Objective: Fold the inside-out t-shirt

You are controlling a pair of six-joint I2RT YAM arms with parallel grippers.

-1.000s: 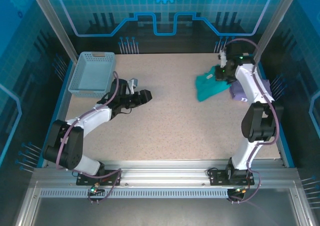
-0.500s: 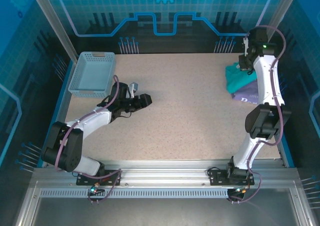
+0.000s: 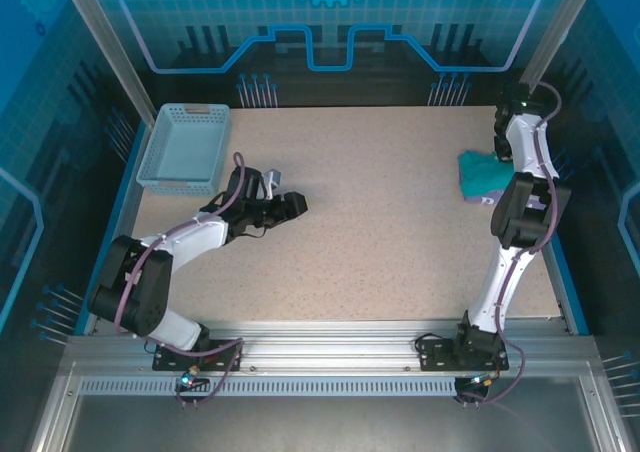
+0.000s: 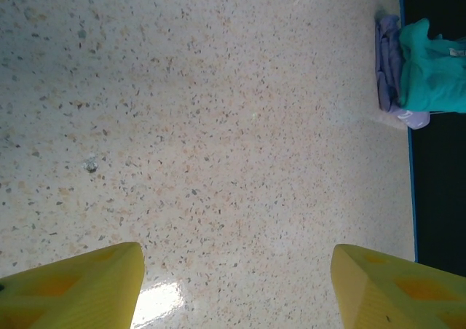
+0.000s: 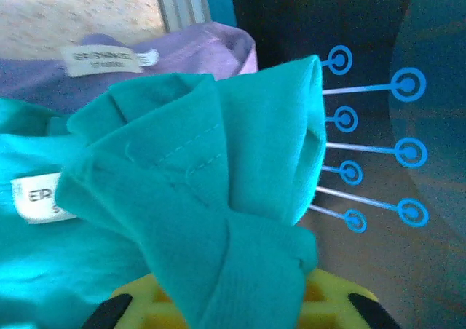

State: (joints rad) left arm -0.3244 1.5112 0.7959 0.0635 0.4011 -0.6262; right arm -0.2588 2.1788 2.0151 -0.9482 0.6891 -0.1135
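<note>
Item: tee (image 3: 480,172) is lying bunched on purple garment (image 5: 182,49), at table's (image 3: 380,232) far right edge. Grippers: right gripper (image 3: 502,152) is sitting against tee, cloth is covering its jaws, grip untellable; left gripper (image 4: 234,289) is hovering over bare table, jaws spread, empty. Step, judged: pinching teal only, setting it down on purple garment. Writing: tee tag (image 5: 35,198) is showing "ER"; purple tag (image 5: 109,58) is reading too blurred.

The t-shirt (image 5: 182,198) is soft matt cloth, the table (image 4: 218,125) speckled and smooth.

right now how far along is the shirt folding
Nothing looks folded yet: the teal t-shirt lies bunched on the purple garment at the right edge of the table. In hand: a wad of it drapes over the right claw, grip unclear; the left claw hangs open. Left: spreading it flat and every fold.
</note>
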